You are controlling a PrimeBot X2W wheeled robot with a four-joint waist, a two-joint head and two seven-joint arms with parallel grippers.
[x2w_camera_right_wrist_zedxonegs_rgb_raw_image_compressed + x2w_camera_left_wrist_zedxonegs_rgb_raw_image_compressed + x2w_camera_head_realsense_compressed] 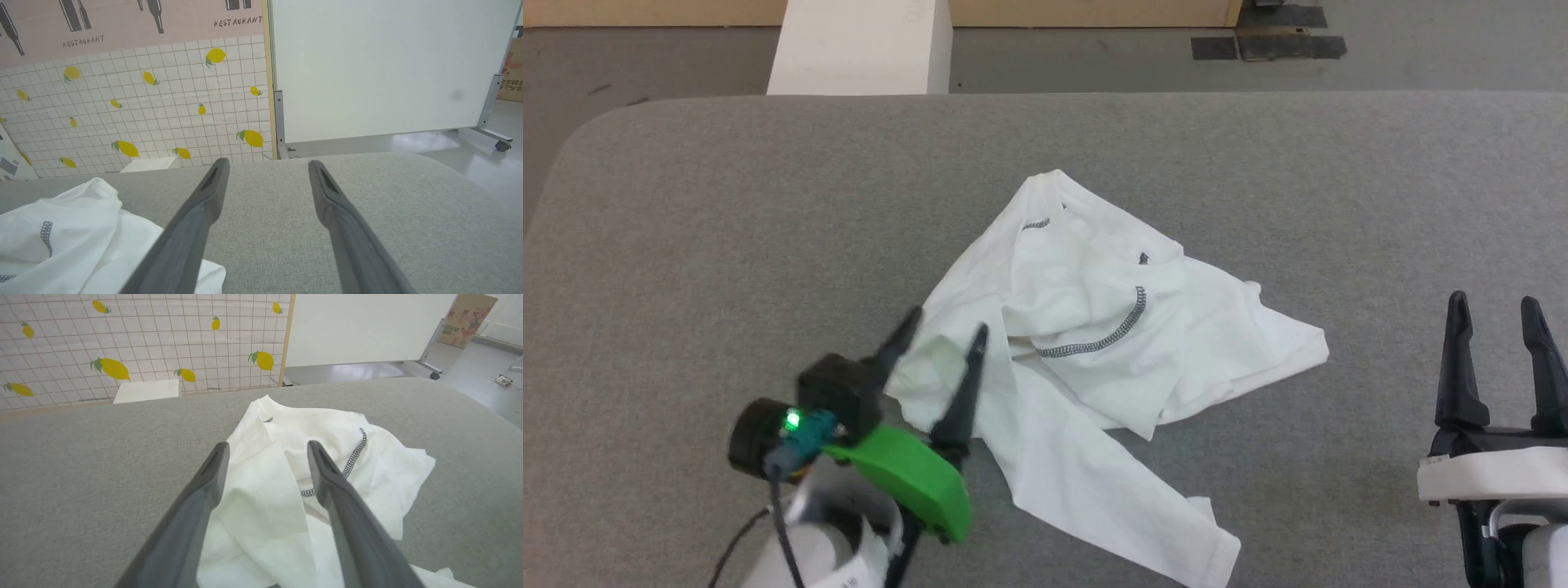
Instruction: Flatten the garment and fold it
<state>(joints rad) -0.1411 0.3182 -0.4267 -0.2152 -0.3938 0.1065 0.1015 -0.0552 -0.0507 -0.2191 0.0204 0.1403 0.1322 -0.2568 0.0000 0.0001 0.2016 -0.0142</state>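
I see a broad grey fabric-covered table with rounded corners taking up most of the head view, from the bottom edge nearly to the top.

The garment, a white soft long-sleeved shirt, lies crumpled on it at the middle of the frame. Its body is bunched in overlapping folds. One sleeve runs flat towards the lower centre and ends in a cuff near the bottom edge. In the right wrist view, a rumpled part of the shirt shows in the lower left corner.

A white rigid rectangular box stands on the floor beyond the table's far edge, at the upper left of centre.

My left gripper comes in from the lower left on a green-cased wrist. Its two long dark fingers are spread wide over the shirt's left edge. In the left wrist view, cloth lies between and beneath the fingers without being pinched, so this gripper is released.

My right gripper is at the lower right, fingers pointing up the frame and likewise parted. It has only bare grey table under it and grasps nothing. It is well apart from the shirt.

A curve of dark grey zigzag stitching crosses the middle folds of the shirt, and a shorter bit shows near its top.
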